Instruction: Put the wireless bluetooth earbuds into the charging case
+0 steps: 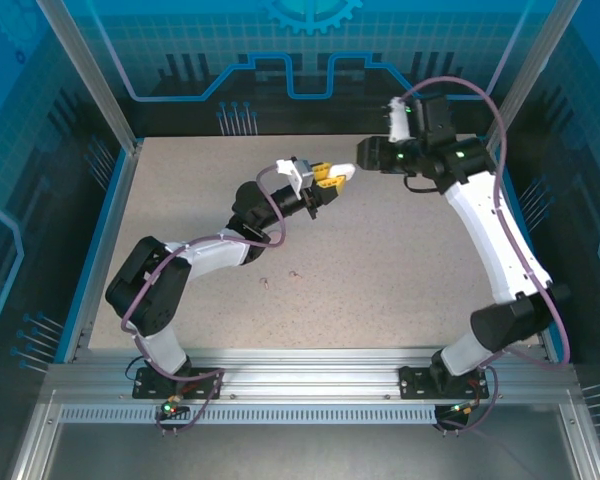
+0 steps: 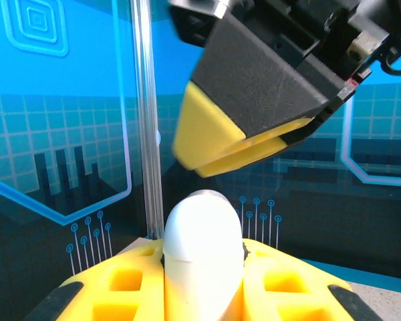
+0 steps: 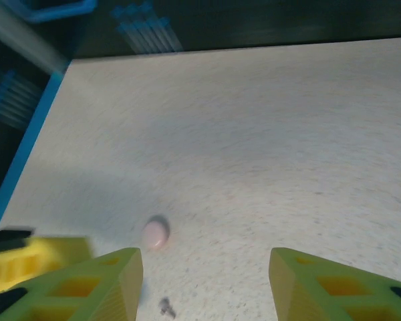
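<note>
Over back-centre of counter (image 1: 400, 270), top view: left end effector (image 1: 338, 175) pinches white case (image 1: 345, 172). Right end effector (image 1: 364, 155) just beside, at its 2 o'clock. Wide open counter toward 6 o'clock; right elbow near 3 o'clock edge.
Left wrist view: fingers (image 2: 120, 287) clamp white case (image 2: 202, 244); right end effector (image 2: 234, 144) close at 12 o'clock; frame post (image 2: 147, 120) at 10.
Right wrist view: fingers (image 3: 100, 281) spread wide, nothing held. Pinkish earbud (image 3: 156, 233) on counter at 7 o'clock; blue rim (image 3: 27, 147) at 9.
</note>
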Tool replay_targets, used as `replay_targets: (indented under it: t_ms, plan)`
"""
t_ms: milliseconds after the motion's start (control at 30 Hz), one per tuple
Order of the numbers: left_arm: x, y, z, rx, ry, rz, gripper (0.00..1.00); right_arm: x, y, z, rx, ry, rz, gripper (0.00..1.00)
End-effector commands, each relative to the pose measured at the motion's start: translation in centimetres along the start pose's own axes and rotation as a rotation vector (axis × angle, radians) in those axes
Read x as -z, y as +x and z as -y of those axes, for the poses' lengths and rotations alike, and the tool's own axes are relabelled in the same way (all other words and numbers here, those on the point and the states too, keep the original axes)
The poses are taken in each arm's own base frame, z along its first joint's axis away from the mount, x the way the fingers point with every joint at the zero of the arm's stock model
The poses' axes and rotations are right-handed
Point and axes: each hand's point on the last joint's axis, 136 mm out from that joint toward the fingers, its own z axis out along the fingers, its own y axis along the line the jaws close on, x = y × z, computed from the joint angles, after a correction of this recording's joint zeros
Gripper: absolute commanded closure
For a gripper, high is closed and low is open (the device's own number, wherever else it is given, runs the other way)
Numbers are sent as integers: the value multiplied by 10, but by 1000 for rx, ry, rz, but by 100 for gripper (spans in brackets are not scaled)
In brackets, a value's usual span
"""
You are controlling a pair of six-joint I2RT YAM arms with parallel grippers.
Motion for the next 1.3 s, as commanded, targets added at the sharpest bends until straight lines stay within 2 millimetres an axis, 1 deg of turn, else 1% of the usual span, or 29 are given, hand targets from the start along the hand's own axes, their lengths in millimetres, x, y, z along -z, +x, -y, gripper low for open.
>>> replay_targets:
  t_ms: [0,67,167,400,500,700,800,900,1000,1100,1200,1267]
  plan:
    - [-4,15,-9,87,-52,-43,100,8,-15,48,-182,126,132,46]
    - [-4,36,-13,177,-76,-97,100,6,-3,60,-207,150,124,46]
    - [-3,74,-16,343,-120,-181,100,0,22,75,-239,189,100,46]
    - [3,159,-24,761,-303,-347,100,-12,79,94,-307,212,51,46]
    - [6,194,-29,924,-391,-403,100,-14,95,98,-316,208,39,45]
    - [-1,247,-38,1084,-494,-472,100,-20,116,104,-319,206,19,45]
    - [-12,271,-44,1145,-526,-515,100,-24,123,106,-322,206,9,44]
    - [-18,291,-45,1199,-545,-559,100,-25,127,107,-319,210,2,44]
    - [-16,303,-47,1225,-580,-573,100,-24,128,107,-312,207,2,44]
    - [-9,313,-48,1230,-622,-609,99,-22,127,106,-308,204,5,43]
    - [-3,319,-49,1236,-649,-633,84,-21,126,104,-306,193,9,43]
    - [0,319,-48,1232,-665,-652,69,-18,125,103,-305,189,12,42]
